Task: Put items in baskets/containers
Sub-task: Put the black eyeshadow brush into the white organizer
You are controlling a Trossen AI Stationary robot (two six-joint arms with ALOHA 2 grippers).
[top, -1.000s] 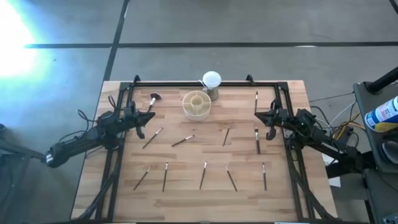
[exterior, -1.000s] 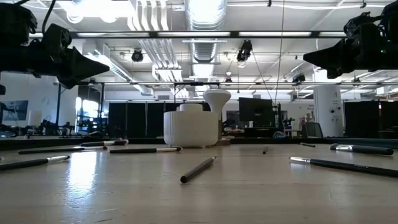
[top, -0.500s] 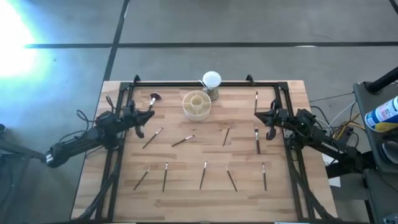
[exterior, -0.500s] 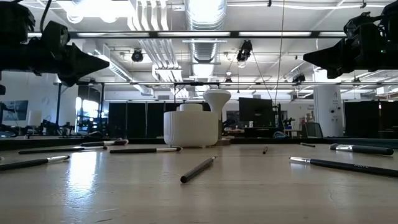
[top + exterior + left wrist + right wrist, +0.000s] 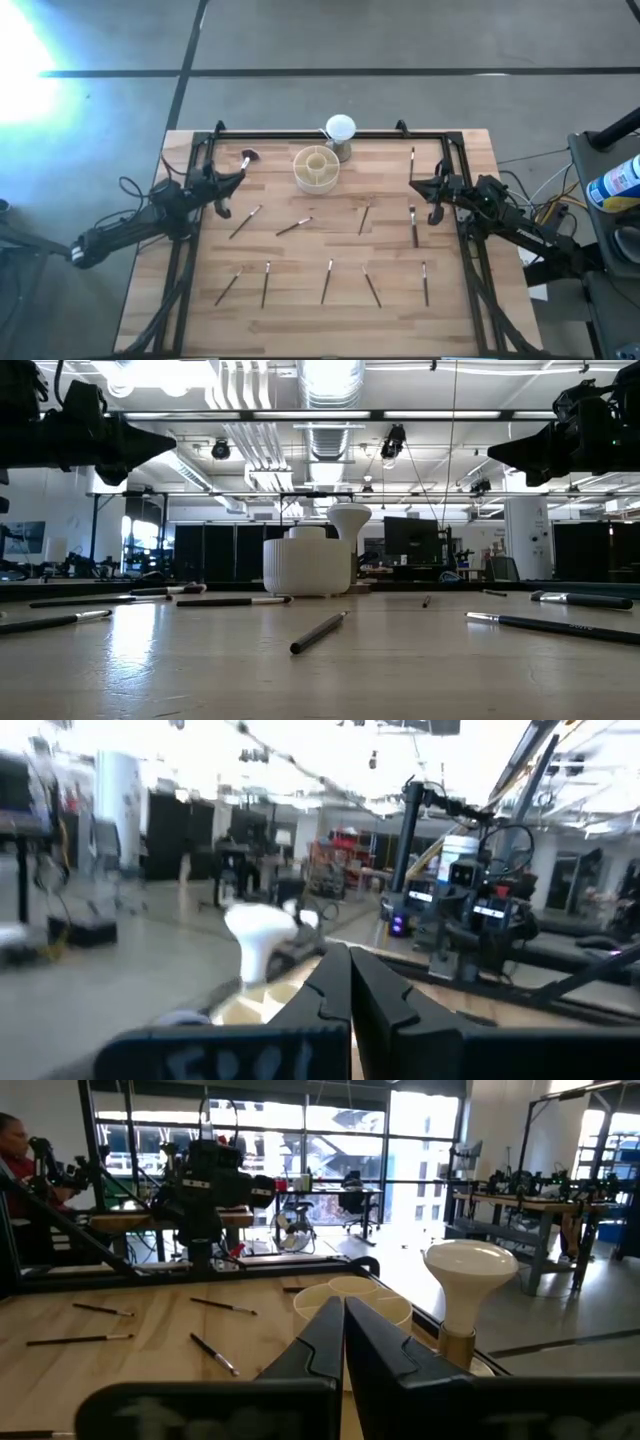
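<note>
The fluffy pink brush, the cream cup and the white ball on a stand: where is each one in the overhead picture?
Fluffy pink brush (image 5: 246, 157), high view, on its reddish head.
Cream cup (image 5: 303, 176), high view, on its outer rim.
White ball on a stand (image 5: 340, 128), high view, on the ball's top.

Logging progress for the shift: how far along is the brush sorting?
Nothing looks done: the cream organiser shows no brushes inside. Nothing is in hand: the left gripper and right gripper hover shut and empty above the table's sides. All the makeup brushes lie scattered on the table, the pink-headed brush included.
</note>
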